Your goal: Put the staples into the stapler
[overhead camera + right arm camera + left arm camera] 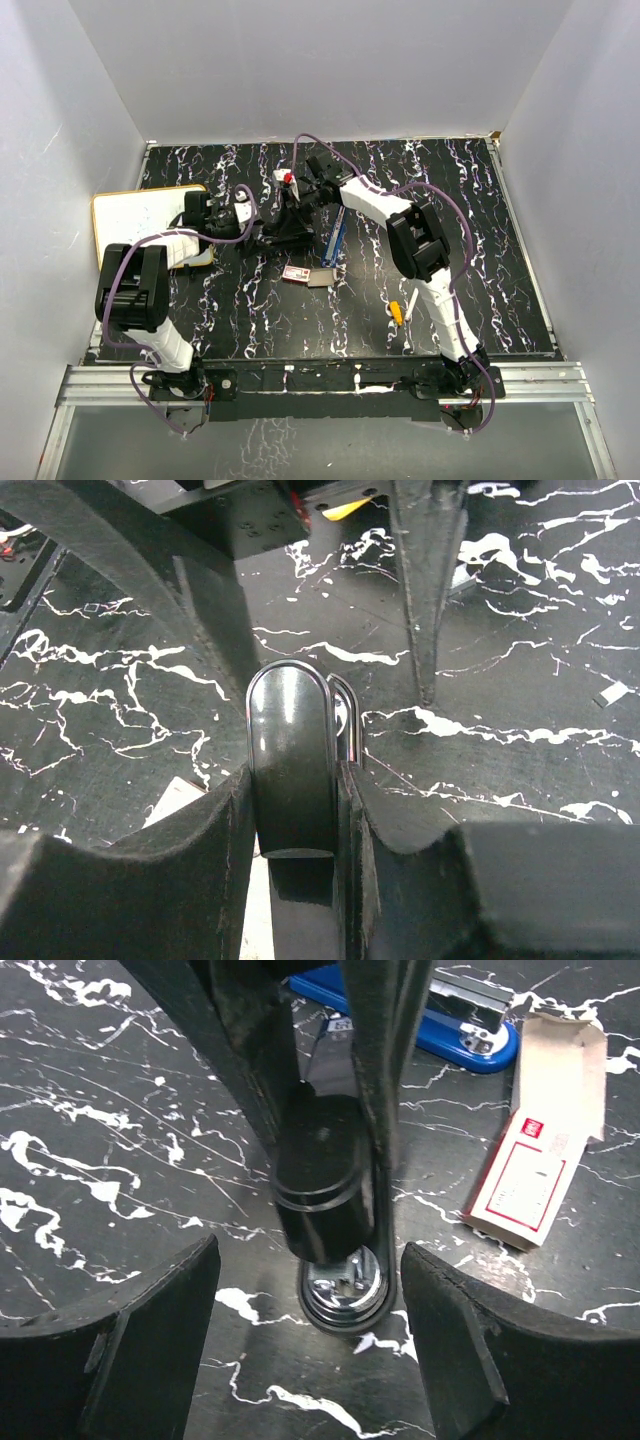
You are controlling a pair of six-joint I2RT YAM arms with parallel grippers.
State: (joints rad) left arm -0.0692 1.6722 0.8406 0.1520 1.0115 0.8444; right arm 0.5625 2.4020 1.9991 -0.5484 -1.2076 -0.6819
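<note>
Staples box [525, 1160] lies flat on the worktop [120, 1140], tan tray partly out, near the closed black stapler [325, 1175], whose top arm the right pincer [295, 785] clamps while the left pincer [308, 1252] stands apart astride its base; a blue stapler [440, 1025] lies close beside them.

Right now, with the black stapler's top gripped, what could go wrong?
1. The right gripper clamps the black stapler by its rounded top arm, but the left gripper stands open either side of the base, touching nothing; the base may slide or lift.
2. The blue stapler and the red-and-white cardboard staple box lie close beside it; a swing could knock them.
</note>
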